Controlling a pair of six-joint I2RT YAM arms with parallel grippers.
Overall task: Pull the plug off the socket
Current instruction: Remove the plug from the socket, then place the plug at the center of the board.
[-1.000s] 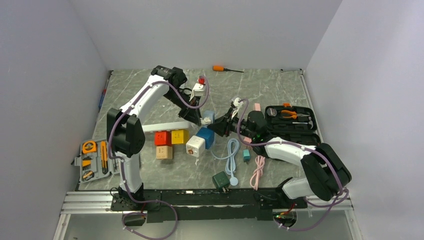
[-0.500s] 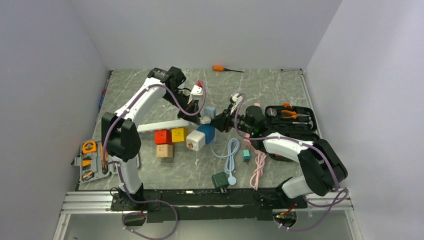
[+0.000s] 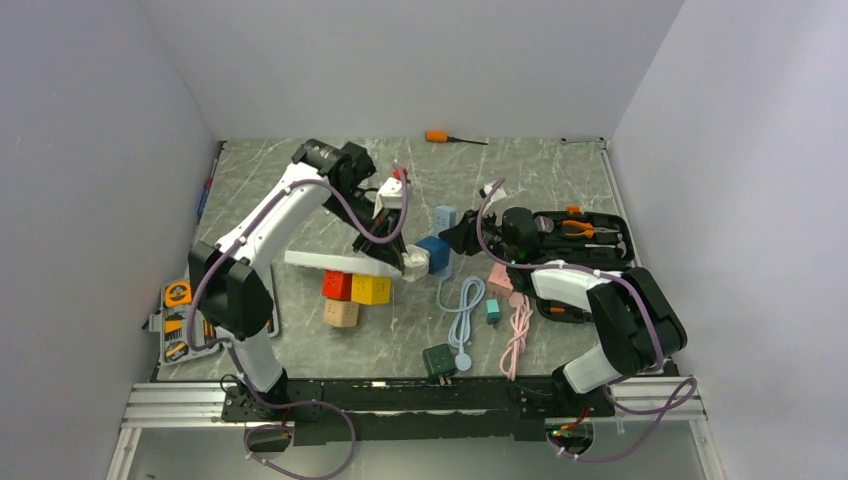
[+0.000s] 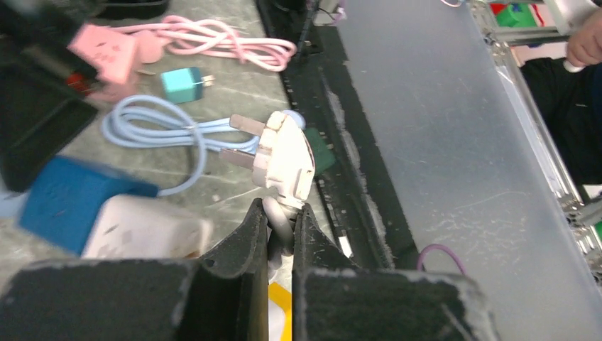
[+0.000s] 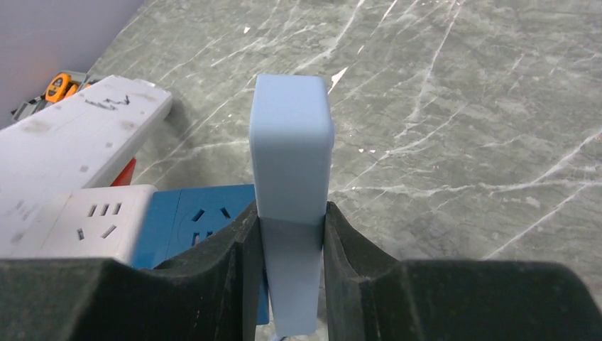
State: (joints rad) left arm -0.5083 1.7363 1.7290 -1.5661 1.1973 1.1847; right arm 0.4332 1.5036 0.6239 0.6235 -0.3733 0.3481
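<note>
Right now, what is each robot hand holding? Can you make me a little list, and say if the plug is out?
left gripper: shut on the white plug
plug state: prongs bare, not in any socket
right gripper: shut on the light blue block
beside the block: blue socket cube and white socket cube, side by side
farther left: white power strip
</note>
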